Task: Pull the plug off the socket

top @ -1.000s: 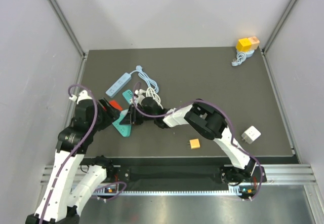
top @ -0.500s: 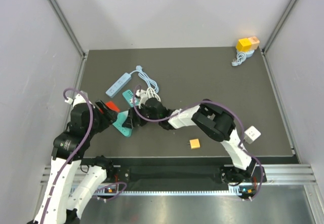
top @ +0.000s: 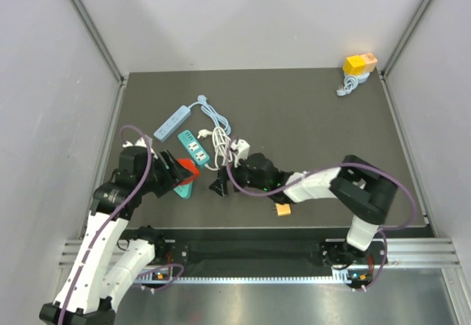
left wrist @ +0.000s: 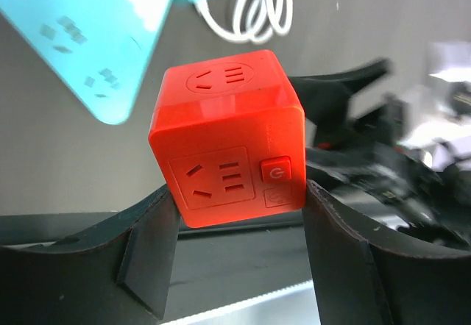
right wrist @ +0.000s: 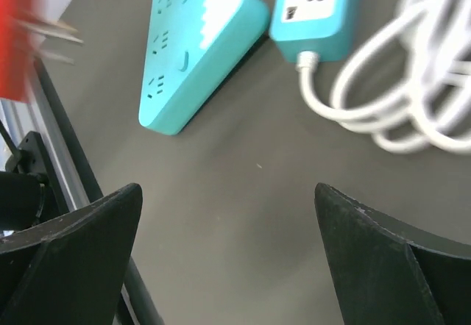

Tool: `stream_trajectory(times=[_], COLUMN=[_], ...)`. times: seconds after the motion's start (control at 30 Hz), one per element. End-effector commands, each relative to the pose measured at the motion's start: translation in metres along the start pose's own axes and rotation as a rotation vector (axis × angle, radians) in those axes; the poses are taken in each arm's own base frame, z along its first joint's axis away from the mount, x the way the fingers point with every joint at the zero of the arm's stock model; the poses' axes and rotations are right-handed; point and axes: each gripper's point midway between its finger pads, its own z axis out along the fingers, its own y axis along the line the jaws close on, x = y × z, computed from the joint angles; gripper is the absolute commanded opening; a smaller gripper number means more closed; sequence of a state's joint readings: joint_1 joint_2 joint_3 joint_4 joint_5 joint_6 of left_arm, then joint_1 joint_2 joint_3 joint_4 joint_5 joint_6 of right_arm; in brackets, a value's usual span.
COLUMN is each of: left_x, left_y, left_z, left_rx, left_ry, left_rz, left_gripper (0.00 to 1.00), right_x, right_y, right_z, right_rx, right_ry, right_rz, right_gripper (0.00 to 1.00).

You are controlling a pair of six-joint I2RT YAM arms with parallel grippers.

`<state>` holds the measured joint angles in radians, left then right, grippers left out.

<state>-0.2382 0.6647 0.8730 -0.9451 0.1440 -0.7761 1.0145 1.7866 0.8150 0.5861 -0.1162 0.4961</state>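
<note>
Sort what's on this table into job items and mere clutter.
Job: red cube plug, held in the left gripper; teal triangular socket; right gripper, open.
Lying about: light blue power strip; teal rectangular strip; small orange cube; yellow block.

Red cube plug [left wrist: 228, 137] sits apart from teal socket [right wrist: 195, 53].
</note>
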Motion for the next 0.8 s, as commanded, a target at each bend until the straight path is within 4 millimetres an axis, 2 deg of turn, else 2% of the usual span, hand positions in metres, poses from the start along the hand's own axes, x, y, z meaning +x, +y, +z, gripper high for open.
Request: stream_trajectory(times=[0.0,0.03,0.07,0.1,0.13,0.17,0.2,0.27,0.3,0.33,0.4,0.47,0.5,0.57,0.6,0.63,0.67,0.7,0.73,0.77], left_x=[0.016,0.022,0.024,0.041,0.047,0.048,0.064,0.069,0.088,0.092,0.112,0.126,0.134,0.146,0.152,0.154,0.164,0.173,0.174,0.185], left_y=[-0.027,-0.028,-0.032,-0.032,-0.034,-0.033,-0.043,-0.053,-0.068,-0.072,-0.083,-0.086,-0.089,-0.090,-0.093,-0.109,-0.104,-0.111,-0.125,-0.119], left_z=[0.012,0.016,0.021,0.027,0.031,0.038,0.041,0.048,0.050,0.055,0.064,0.070,0.079,0.088,0.090,0.092,0.096,0.095,0.096,0.099], left_rx=[0.164,0.172,0.187,0.184,0.179,0.152,0.168,0.152,0.171,0.150,0.102,0.067,0.051,0.051,0.075,0.145,0.154,0.206,0.274,0.281], left_ry=[0.076,0.098,0.102,0.147,0.162,0.137,0.175,0.153,0.205,0.193,0.212,0.243,0.265,0.285,0.304,0.297,0.320,0.361,0.356,0.396], left_rz=[-0.060,-0.073,-0.098,-0.080,-0.072,-0.082,-0.033,-0.018,0.036,0.059,0.144,0.199,0.214,0.228,0.225,0.196,0.193,0.182,0.149,0.143], left_gripper=[0.00,0.00,0.00,0.00,0.00,0.00,0.00,0.00,0.00,0.00,0.00,0.00,0.00,0.00,0.00,0.00,0.00,0.00,0.00,0.00], right_x=[-0.035,-0.045,-0.037,-0.042,-0.049,-0.052,-0.046,-0.058,-0.053,-0.059,-0.060,-0.059,-0.059,-0.051,-0.056,-0.057,-0.049,-0.052,-0.051,-0.047], right_y=[-0.008,-0.006,-0.021,-0.024,-0.025,-0.036,-0.045,-0.054,-0.062,-0.063,-0.074,-0.089,-0.093,-0.111,-0.109,-0.112,-0.115,-0.113,-0.113,-0.115], right_z=[-0.032,-0.044,-0.054,-0.060,-0.069,-0.075,-0.081,-0.095,-0.101,-0.107,-0.116,-0.123,-0.128,-0.144,-0.153,-0.160,-0.166,-0.172,-0.175,-0.177], right_rx=[0.078,0.084,0.139,0.154,0.162,0.202,0.228,0.257,0.283,0.295,0.348,0.438,0.470,0.561,0.552,0.555,0.550,0.529,0.525,0.526], right_ry=[-0.180,-0.222,-0.231,-0.263,-0.294,-0.320,-0.320,-0.393,-0.401,-0.437,-0.478,-0.491,-0.502,-0.538,-0.580,-0.617,-0.634,-0.665,-0.678,-0.677], right_rz=[-0.071,-0.073,-0.061,-0.050,-0.042,-0.010,0.009,0.060,0.079,0.097,0.128,0.159,0.180,0.238,0.260,0.295,0.308,0.322,0.332,0.338], right_gripper=[1.00,1.00,1.00,1.00,1.00,1.00,1.00,1.00,1.00,1.00,1.00,1.00,1.00,1.00,1.00,1.00,1.00,1.00,1.00,1.00])
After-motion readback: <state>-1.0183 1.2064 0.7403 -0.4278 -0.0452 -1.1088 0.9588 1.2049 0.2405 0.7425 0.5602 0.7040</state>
